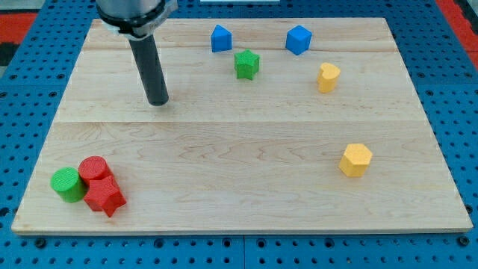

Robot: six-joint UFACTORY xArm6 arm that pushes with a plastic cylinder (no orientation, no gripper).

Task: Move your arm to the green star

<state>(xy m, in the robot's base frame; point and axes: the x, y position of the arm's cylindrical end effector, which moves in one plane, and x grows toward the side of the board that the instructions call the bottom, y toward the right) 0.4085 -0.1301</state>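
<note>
The green star lies near the view's top, just right of centre. My tip rests on the board at the upper left, well to the left of the green star and a little lower, apart from every block. A blue block sits just up and left of the green star.
A blue cube and a yellow block lie right of the star. A yellow hexagonal block sits at the right. At the lower left a green cylinder, a red cylinder and a red star cluster together.
</note>
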